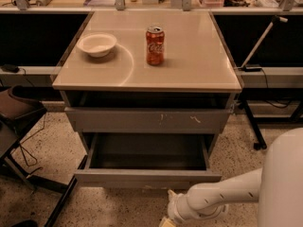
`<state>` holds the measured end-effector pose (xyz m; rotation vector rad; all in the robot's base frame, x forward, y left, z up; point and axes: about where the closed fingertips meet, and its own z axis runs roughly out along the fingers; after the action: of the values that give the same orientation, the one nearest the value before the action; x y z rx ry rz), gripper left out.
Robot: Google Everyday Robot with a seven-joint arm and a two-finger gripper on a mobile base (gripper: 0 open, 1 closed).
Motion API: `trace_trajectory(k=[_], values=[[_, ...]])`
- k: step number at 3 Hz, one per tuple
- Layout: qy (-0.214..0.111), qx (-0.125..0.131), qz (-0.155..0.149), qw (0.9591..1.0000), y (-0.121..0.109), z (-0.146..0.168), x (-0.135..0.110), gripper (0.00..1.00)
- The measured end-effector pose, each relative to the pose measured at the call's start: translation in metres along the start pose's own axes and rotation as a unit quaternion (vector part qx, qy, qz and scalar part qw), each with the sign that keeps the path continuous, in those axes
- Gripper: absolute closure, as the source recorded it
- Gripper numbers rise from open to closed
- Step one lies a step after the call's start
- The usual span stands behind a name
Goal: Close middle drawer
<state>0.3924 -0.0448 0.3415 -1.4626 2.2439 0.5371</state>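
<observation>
The middle drawer (147, 177) is pulled far out of the grey cabinet. Its plain flat front panel faces me and its grey box interior shows nothing inside. Above it sits the grey drawer front with white scratch marks (189, 119), nearly flush with the cabinet. My gripper (166, 220) is at the bottom edge of the view, just below and in front of the open drawer's front panel, right of its middle. It is mostly cut off by the frame. The white arm (222, 197) runs from it to the lower right.
On the beige cabinet top (199, 65) stand a white bowl (97, 44) and a red soda can (155, 45). A dark chair (16, 110) stands at the left. A black stand with a white pole (255, 51) is at the right. The floor is speckled.
</observation>
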Motion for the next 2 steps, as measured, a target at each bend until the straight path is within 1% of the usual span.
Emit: trace_trajectory(k=[1,2], values=[[0.013,-0.013,-0.043,0.9989,-0.0295,0.0023,-0.02,0.0],[0.013,-0.013,-0.044,0.9989,-0.0286,0.0016,-0.0189,0.0]])
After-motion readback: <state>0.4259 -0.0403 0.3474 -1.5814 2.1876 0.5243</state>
